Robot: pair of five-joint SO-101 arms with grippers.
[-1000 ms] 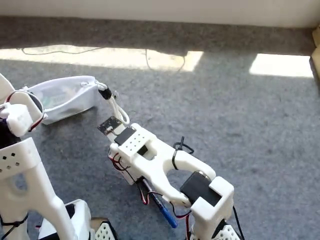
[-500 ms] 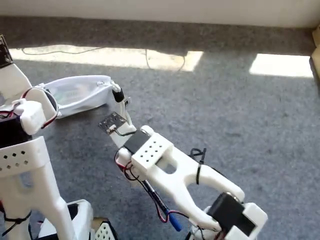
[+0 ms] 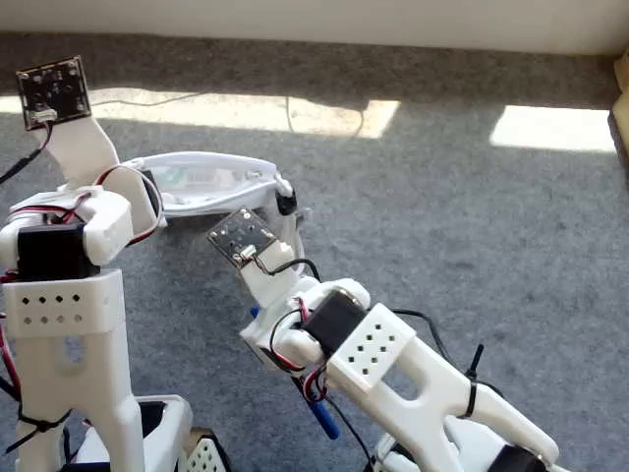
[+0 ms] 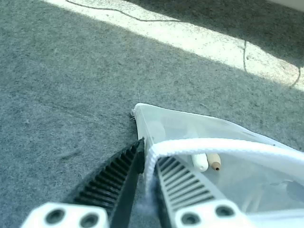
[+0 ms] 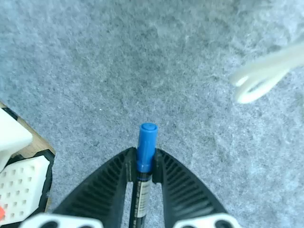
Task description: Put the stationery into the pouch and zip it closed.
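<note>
Two tools, both gripping. On one side, the left tool [image 4: 146, 150] is pinched together on the white zip rim at one end of the clear pouch [image 4: 237, 180], and the pouch body stretches away beyond its tips. A pencil tip [image 4: 215, 165] and a white pen end [image 4: 200, 164] show through the wall just past that tool. On the other side, the right tool [image 5: 144, 153] is clamped on a blue-capped marker [image 5: 146, 140], with the cap poking out beyond its tips over grey carpet [image 5: 71, 57]. Seen from above, the marker sits under the right arm [image 3: 393, 359], well apart from the pouch.

The step in hand looks like loading: this marker is not yet inside, and zipping comes after. Next, the right tool likely needs to swing the marker round to the pouch mouth, cap lined up with the opening, while the left tool holds the rim steady.
</note>
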